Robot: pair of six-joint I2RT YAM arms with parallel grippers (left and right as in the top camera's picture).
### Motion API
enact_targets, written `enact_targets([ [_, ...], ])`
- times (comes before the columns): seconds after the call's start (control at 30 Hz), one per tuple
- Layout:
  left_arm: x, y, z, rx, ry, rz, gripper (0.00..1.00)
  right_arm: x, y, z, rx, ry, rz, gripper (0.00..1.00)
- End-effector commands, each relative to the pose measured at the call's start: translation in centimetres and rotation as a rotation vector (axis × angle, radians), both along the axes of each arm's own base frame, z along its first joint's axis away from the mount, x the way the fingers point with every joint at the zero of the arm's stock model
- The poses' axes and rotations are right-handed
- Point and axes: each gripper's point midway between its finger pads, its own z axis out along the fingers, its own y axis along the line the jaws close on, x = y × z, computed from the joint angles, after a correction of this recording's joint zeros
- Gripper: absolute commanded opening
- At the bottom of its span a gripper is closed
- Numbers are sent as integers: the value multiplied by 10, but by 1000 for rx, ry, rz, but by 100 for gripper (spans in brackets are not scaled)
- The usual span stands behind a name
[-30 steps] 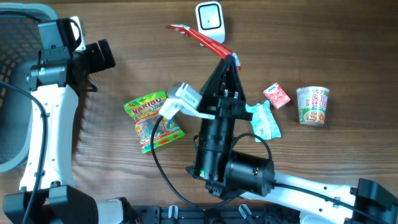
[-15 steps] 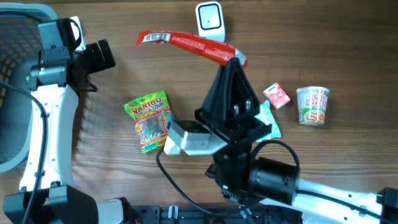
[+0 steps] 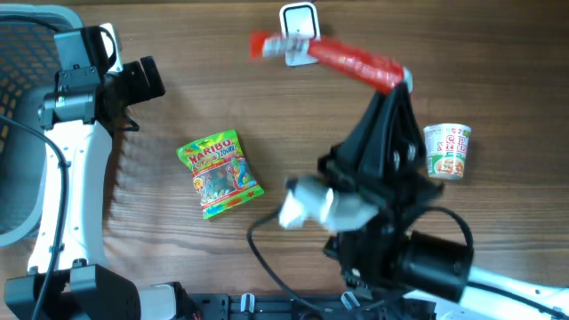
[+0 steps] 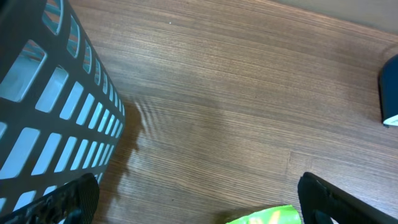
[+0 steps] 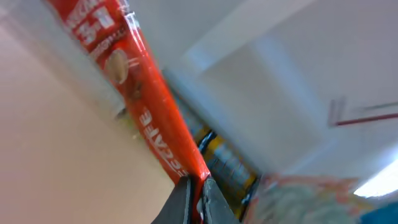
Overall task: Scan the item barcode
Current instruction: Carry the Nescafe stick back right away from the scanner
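Right gripper [image 3: 404, 82] was pinched shut on the right end of the red stick packet [image 3: 342, 58]. The wrist view showed the two fingertips [image 5: 186, 196] nearly together with the red film caught between them. The packet ran out leftward and slightly far from the jaws, carried above the table [image 3: 222, 98]. Its free, pale-printed end lay across the white scanner [image 3: 299, 20] at the far edge as seen from overhead. That end was motion-blurred, so whether it touched the scanner or merely passed over it could not be told. White lettering was visible along the red face in the wrist view, the rest of that frame being smeared. The right arm rose from the near right corner, its dark body covering much of the table to the right of centre. The cup of noodles [image 3: 447, 151] lay on its side just to the right of the arm, apart from the packet. The Haribo bag [image 3: 220, 173] lay flat left of centre, well away from both arms. Left gripper [image 3: 149, 80] hung at the far left with its jaws spread wide and nothing between them. Its wrist view showed only bare wood, a corner of the green bag, part of the scanner, and the slotted wall of the basket [image 4: 50, 112] beside it. The basket sat at the left edge, next to the left arm.
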Motion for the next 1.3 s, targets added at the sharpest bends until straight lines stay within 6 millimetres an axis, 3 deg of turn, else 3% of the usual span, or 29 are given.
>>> enact_targets([
  [0.0,0,2,7,7,-17,-9,100,73,-25,-71,213,416,-67,4],
  [0.07,0,2,7,7,-18,-9,100,111,-15,-126,149,608,-106,4],
  [0.13,0,2,7,7,-18,-9,100,127,-3,-171,127,742,-57,4],
  [0.23,0,2,7,7,-18,-9,100,132,21,-239,204,971,140,4],
  [0.3,0,2,7,7,-18,-9,100,123,32,-284,299,1166,254,4],
  [0.37,0,2,7,7,-18,-9,100,114,37,-309,443,1282,320,4],
  [0.47,0,2,7,7,-18,-9,100,117,43,-322,554,1392,434,4],
  [0.53,0,2,7,7,-17,-9,100,122,35,-318,589,1463,473,4],
  [0.63,0,2,7,7,-18,-9,100,136,15,-278,682,1467,522,4],
  [0.67,0,2,7,7,-18,-9,100,139,10,-256,708,1454,560,4],
  [0.8,0,2,7,7,-18,-9,100,153,-2,-196,793,1491,613,4],
  [0.9,0,2,7,7,-17,-9,100,176,2,-185,812,1609,541,4],
  [1.07,0,2,7,7,-17,-9,100,240,32,-223,821,1729,460,4],
  [1.1,0,2,7,7,-18,-9,100,260,38,-246,859,1750,439,4],
  [1.27,0,2,7,7,-18,-9,100,322,50,-326,1039,1815,443,4],
])
